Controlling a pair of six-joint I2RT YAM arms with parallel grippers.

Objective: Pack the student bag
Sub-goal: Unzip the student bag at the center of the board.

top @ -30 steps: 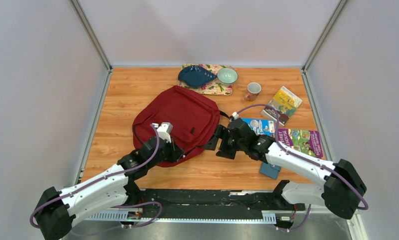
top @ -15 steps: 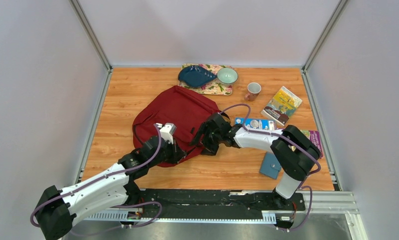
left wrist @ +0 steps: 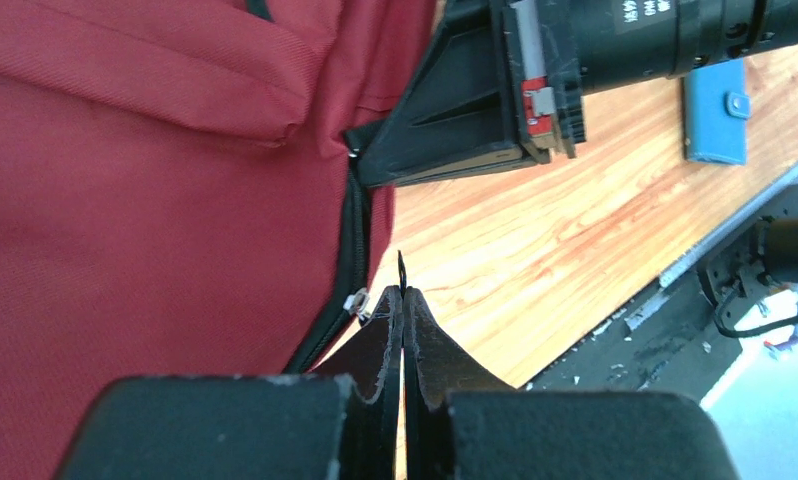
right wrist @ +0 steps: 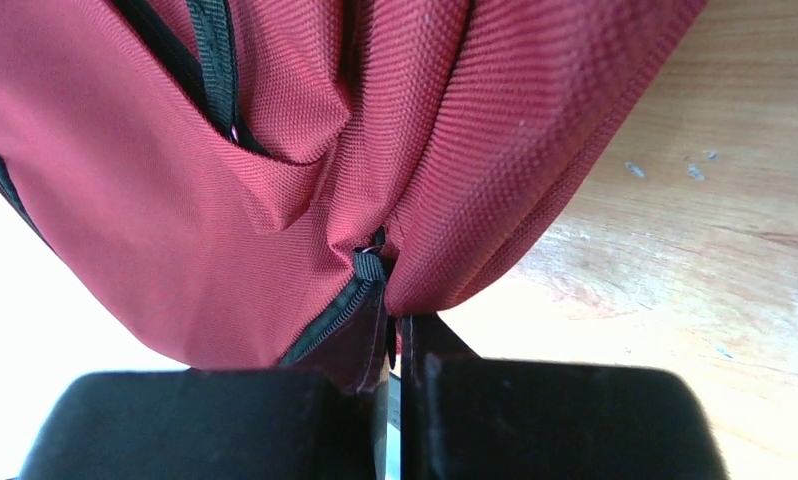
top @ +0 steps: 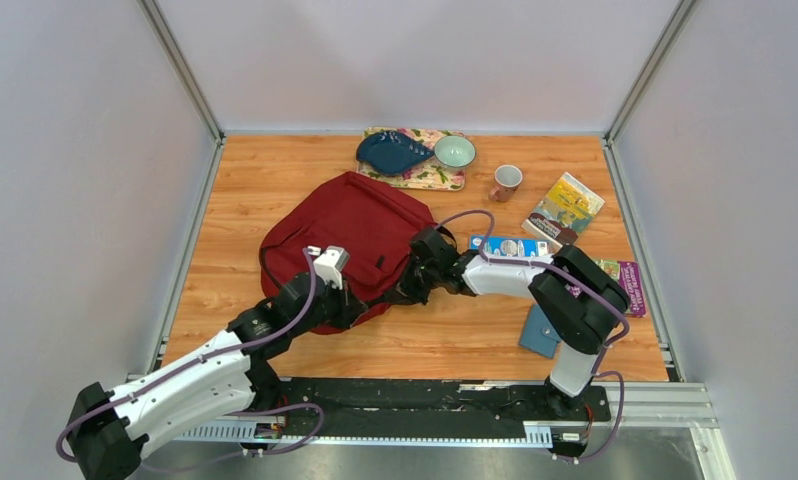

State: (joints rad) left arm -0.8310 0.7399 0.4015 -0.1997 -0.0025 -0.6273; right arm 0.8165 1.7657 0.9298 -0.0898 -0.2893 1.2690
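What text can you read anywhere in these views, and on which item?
None reads clearly.
Yellow book: cover lettering too small.
Blue printed pack: too small.
Purple book: mostly hidden behind the right arm.
White label on that arm: blurred.
Student bag: no lettering seen.

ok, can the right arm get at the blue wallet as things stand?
Probably not yet: the right gripper is shut on the student bag. The blue wallet lies uncovered beside that arm, so release first.
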